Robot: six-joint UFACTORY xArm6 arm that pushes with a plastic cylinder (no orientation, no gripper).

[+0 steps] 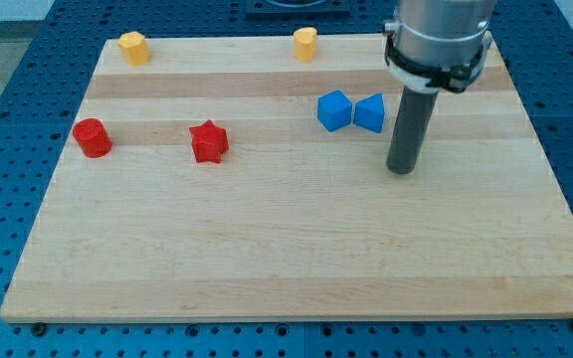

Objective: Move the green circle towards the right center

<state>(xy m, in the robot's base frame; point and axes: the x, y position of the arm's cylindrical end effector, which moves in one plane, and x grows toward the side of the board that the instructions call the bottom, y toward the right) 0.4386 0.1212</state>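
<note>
No green circle shows anywhere in the camera view; it may be hidden behind the rod, but I cannot tell. My tip [402,171] rests on the wooden board [286,249] right of centre. It is just to the lower right of two touching blue blocks: a blue cube-like block [334,110] and a blue triangle-like block [370,113]. The rod stands close to the right blue block, a small gap apart.
A red cylinder [93,137] and a red star [208,141] sit at the view's left. A yellow block [133,47] is at the top left and another yellow block [305,44] at the top centre. A blue perforated table surrounds the board.
</note>
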